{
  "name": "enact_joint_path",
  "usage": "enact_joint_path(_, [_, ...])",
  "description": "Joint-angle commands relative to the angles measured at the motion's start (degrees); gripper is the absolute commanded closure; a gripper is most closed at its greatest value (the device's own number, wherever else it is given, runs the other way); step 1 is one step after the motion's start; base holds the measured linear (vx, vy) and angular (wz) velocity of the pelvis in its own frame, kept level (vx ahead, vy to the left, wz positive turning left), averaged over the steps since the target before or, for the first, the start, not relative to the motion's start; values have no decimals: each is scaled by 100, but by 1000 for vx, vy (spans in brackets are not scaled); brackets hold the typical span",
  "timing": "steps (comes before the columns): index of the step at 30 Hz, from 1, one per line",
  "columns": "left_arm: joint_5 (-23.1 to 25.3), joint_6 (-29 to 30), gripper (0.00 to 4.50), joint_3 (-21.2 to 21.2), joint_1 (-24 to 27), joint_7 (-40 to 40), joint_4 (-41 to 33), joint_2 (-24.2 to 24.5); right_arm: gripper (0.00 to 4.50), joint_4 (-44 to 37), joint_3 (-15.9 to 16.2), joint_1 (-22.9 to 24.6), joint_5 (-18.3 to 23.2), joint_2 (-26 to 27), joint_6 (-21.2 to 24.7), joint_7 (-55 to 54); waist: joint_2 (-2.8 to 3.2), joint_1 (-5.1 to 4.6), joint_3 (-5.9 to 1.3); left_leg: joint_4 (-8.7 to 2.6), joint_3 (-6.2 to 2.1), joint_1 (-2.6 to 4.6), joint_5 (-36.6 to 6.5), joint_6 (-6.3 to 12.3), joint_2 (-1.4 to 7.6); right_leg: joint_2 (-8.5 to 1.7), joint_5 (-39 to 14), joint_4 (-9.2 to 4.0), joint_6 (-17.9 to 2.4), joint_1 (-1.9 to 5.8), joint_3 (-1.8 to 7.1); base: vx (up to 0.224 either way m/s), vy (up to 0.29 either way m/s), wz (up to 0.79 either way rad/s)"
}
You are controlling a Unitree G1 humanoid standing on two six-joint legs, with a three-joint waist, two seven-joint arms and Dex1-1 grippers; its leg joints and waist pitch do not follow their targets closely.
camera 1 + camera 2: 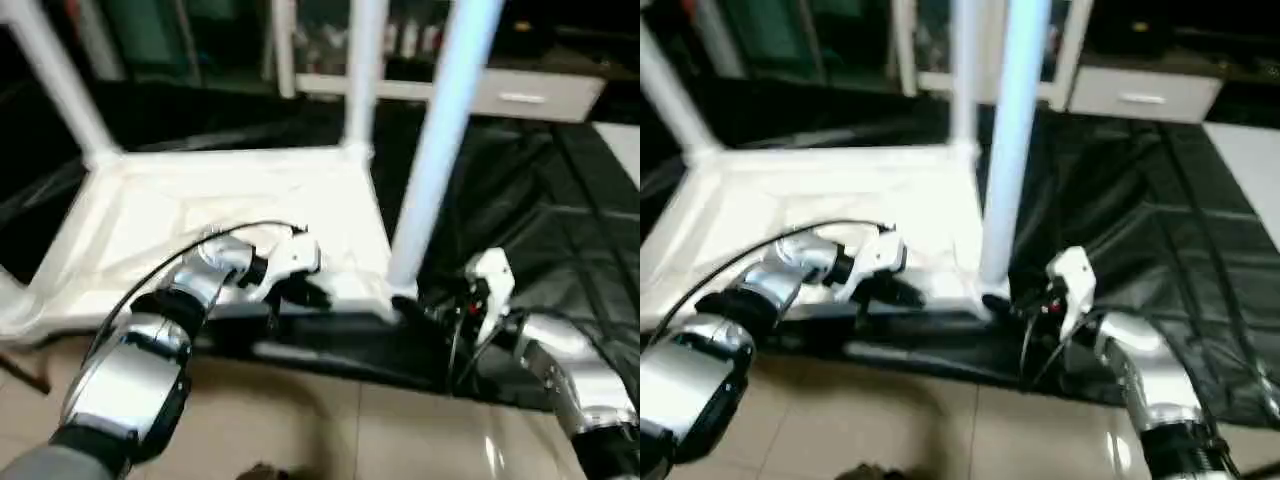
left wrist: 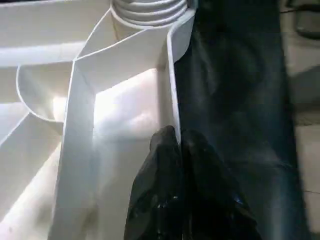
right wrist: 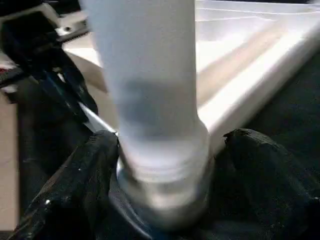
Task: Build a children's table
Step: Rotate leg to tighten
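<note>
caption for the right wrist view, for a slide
Right gripper open around the base of a leg in the tabletop corner.

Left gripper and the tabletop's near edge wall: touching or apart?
Touching. In the left wrist view the left gripper has its black fingers pinched shut on the thin edge wall of the tabletop.

The bench (image 1: pixel 560 230), draped in a wrinkled black cover, is standing on a tiled floor (image 1: pixel 330 430). The white tabletop (image 1: pixel 200 220) is lying upside down directly on it.
</note>
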Motion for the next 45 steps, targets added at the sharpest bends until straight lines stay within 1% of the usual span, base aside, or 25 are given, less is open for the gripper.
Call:
enact_joint_path(1, [123,-1,450,-324,143,-479,-86,-36,65,-20,37,-103,-7,-30,25,44,-28,-18,-354,-501,-284,325,-1862,2,554,-411,-285,-362,-1610,68,186,0,0,0])
enact_joint_path(5, [123,6,450,-311,161,-519,-131,-30,100,-14,75,-121,-31,-37,82,145,-42,-16,-350,-517,-294,311,-1950,-114,542,-439,-377,-369,-1524,80,189,0,0,0])
enact_joint_path(13, [110,130,450,-335,252,-626,-391,70,174,34,240,-169,-91,-210,286,551,-12,-11,-367,-502,-294,307,-1774,-51,536,-412,-58,-337,-1552,95,173,0,0,0])
enact_joint_path(19, [113,194,450,-332,287,-582,-434,82,180,129,209,-233,-184,-158,279,423,-23,-6,-363,-503,-297,307,-1809,-92,542,-433,-189,-349,-1554,95,183,0,0,0])
enact_joint_path(20, [152,227,450,-320,275,-424,-402,70,180,251,158,-295,-285,-77,197,156,-22,-10,-364,-502,-293,309,-1796,-85,538,-423,-178,-348,-1549,91,179,0,0,0])
enact_joint_path(22, [246,294,450,-206,156,410,-166,-69,181,626,-132,-475,-386,308,204,-886,-76,-70,-356,-515,-290,298,-1866,-142,530,-425,-264,-341,-1572,56,184,0,0,0])
enact_joint_path(24, [272,331,450,-102,48,1059,28,-196,181,795,-330,-552,-361,616,302,-1566,-57,-109,-330,-533,-325,330,-2196,-336,521,-471,-906,-414,-1490,31,204,0,0,0])
enact_joint_path(25, [272,331,450,-102,48,1059,28,-196,181,795,-330,-552,-361,616,302,-1566,-55,-119,-317,-537,-332,346,-2322,-398,522,-475,-1116,-441,-1442,11,215,0,0,0])
enact_joint_path(26, [272,453,450,-7,-88,1686,185,-343,182,881,-462,-579,-373,971,360,-2251,-57,-152,-309,-564,-357,341,-2493,-498,531,-477,-1501,-474,-1271,22,226,0,0,0])
enact_joint_path(27, [265,489,450,34,-144,1920,236,-413,182,931,-482,-608,-437,1116,354,-2564,-41,-177,-304,-581,-376,377,-2658,-603,528,-470,-1654,-509,-1191,-30,231,0,0,0])
enact_joint_path(28, [259,509,450,60,-178,2066,265,-458,182,964,-490,-629,-485,1208,346,-2765,-53,-204,-300,-591,-376,374,-2735,-652,522,-451,-1694,-506,-1154,-33,227,0,0,0])
enact_joint_path(30, [240,675,450,125,-300,2417,366,-584,182,1111,-484,-739,-657,1491,267,-3362,-32,-269,-266,-617,-407,385,-3089,-796,499,-445,-2022,-542,-1024,-72,229,0,0,0])
enact_joint_path(31, [240,680,450,127,-305,2433,369,-588,182,1118,-484,-744,-664,1500,263,-3385,-38,-299,-275,-621,-437,395,-3255,-848,494,-456,-2176,-552,-953,-61,228,0,0,0])
enact_joint_path(32, [250,850,450,181,-432,2928,480,-703,182,1358,-493,-924,-964,1769,112,-4237,35,-304,-292,-626,-436,419,-3265,-880,493,-447,-2028,-556,-920,-78,238,0,0,0])
enact_joint_path(33, [250,850,450,181,-432,2928,480,-703,182,1358,-493,-924,-964,1769,112,-4237,21,-337,-280,-642,-425,412,-3285,-933,490,-421,-1936,-559,-930,-102,239,0,0,0])
enact_joint_path(34, [256,968,450,227,-527,3349,572,-794,182,1590,-473,-1099,-1199,1983,-2,-4844,4,-365,-293,-649,-437,408,-3300,-985,479,-410,-1815,-542,-934,-87,225,0,0,0])
enact_joint_path(36, [273,997,450,239,-564,3441,623,-838,183,1709,-383,-1186,-1352,2085,-75,-5037,32,-394,-304,-648,-421,402,-3172,-958,461,-411,-1573,-539,-968,-73,224,0,0,0])
enact_joint_path(37, [292,987,450,245,-596,3464,665,-891,183,1779,-232,-1238,-1403,2234,-165,-4898,18,-383,-310,-637,-394,389,-2970,-817,456,-411,-1312,-551,-977,-46,232,0,0,0])
enact_joint_path(39, [299,979,450,234,-601,3403,688,-902,183,1696,-161,-1197,-1408,2281,-314,-4703,46,-368,-320,-627,-385,377,-2852,-718,455,-414,-1129,-540,-998,-23,233,0,0,0])
enact_joint_path(40, [315,931,450,200,-597,3356,714,-889,148,1490,-11,-1096,-1524,2223,-600,-4425,29,-351,-331,-616,-353,375,-2620,-603,459,-387,-755,-518,-1038,-1,225,0,0,0])
enact_joint_path(41, [315,920,450,186,-586,3290,727,-874,114,1366,26,-1035,-1541,2140,-755,-4279,56,-339,-337,-608,-348,381,-2543,-565,461,-388,-641,-511,-1053,2,225,0,0,0])
enact_joint_path(42, [313,916,450,178,-580,3250,737,-867,114,1298,40,-1001,-1538,2086,-851,-4186,32,-341,-342,-598,-336,365,-2403,-455,459,-377,-464,-491,-1114,32,218,0,0,0])
enact_joint_path(43, [302,894,450,165,-557,3158,737,-845,107,1134,26,-922,-1387,1972,-762,-3892,28,-337,-351,-587,-335,339,-2292,-392,450,-376,-360,-473,-1140,68,209,0,0,0])
enact_joint_path(44, [292,859,450,143,-525,3021,731,-813,93,933,-36,-822,-1160,1797,-636,-3496,61,-314,-359,-573,-335,307,-2050,-228,453,-387,-103,-440,-1156,109,201,0,0,0])
enact_joint_path(45, [290,845,450,132,-513,2962,727,-800,93,866,-78,-786,-1068,1721,-604,-3356,56,-318,-366,-569,-339,287,-1944,-126,457,-393,24,-442,-1156,136,199,0,0,0])
